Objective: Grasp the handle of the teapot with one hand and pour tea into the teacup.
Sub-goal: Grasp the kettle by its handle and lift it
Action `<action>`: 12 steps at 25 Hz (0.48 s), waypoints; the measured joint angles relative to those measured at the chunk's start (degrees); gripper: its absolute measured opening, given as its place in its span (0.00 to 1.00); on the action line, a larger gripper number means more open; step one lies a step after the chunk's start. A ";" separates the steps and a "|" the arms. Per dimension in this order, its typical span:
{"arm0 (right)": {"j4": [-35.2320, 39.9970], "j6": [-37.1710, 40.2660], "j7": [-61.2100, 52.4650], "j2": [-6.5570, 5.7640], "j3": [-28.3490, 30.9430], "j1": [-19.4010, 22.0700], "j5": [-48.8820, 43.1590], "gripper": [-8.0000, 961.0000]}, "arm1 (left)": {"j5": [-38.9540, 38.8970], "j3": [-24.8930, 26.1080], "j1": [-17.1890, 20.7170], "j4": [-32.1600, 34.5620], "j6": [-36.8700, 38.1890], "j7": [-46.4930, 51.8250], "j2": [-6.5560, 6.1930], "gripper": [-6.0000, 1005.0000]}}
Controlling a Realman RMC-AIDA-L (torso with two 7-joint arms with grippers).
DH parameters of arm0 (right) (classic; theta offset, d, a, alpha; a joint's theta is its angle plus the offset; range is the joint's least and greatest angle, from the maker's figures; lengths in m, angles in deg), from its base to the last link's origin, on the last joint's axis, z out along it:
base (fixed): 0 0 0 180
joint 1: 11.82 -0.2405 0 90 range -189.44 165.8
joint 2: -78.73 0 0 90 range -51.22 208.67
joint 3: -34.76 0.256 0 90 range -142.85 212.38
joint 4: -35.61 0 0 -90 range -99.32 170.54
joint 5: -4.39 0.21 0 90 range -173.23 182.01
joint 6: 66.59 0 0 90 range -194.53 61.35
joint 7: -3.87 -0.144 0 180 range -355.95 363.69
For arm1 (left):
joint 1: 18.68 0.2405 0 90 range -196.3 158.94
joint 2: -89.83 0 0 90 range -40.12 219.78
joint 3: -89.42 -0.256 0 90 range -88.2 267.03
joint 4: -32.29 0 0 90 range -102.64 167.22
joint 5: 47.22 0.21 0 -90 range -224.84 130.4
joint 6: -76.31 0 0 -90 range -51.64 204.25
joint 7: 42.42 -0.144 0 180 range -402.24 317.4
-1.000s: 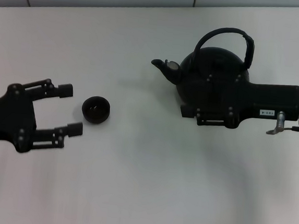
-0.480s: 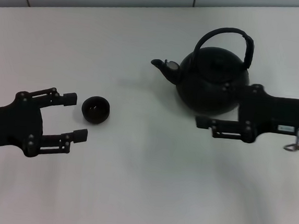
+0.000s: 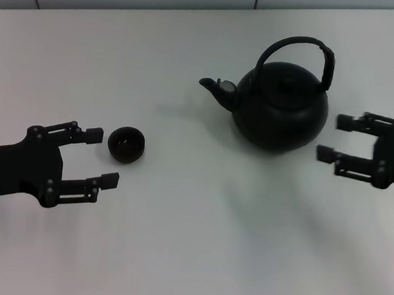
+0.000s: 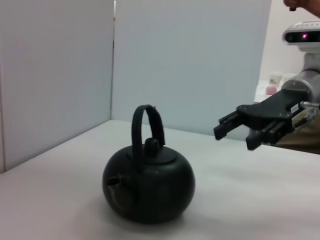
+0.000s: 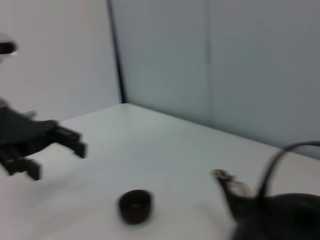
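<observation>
Our right hand (image 3: 332,139) hangs just beside the teapot (image 3: 280,108), on the side away from its spout (image 3: 212,87), with its fingers (image 3: 347,122) spread apart and nothing between them. From the left wrist view we see that same right hand (image 4: 233,132) raised off the surface (image 3: 195,244), level with the upper part of the arched handle (image 4: 145,123) and clear of it. The teapot stands upright on the white surface, lid on, handle (image 3: 298,53) rising over its top, spout pointing toward our left side.

Our left hand (image 3: 107,159) is held well above the surface on the left, fingers (image 3: 88,134) also spread. The teacup (image 3: 126,145) rests just past its fingertips, nearer the upper finger, apart from both. The cup stands well away from the teapot, out beyond the spout. In the right wrist view the teacup (image 5: 134,205) stands alone on the surface between the left hand (image 5: 58,154) and the spout (image 5: 226,183).
</observation>
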 joint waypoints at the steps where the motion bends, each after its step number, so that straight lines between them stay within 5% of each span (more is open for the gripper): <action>1: -0.88 -0.38 0.37 0.00 1.26 0.07 0.00 0.75 | 0.00 -0.03 -0.03 0.00 -0.32 0.00 0.08 0.81; 12: -3.52 -6.85 1.60 -0.16 1.69 -0.55 0.00 0.75 | 0.00 -0.07 -0.33 -0.02 -2.33 -0.03 0.68 0.81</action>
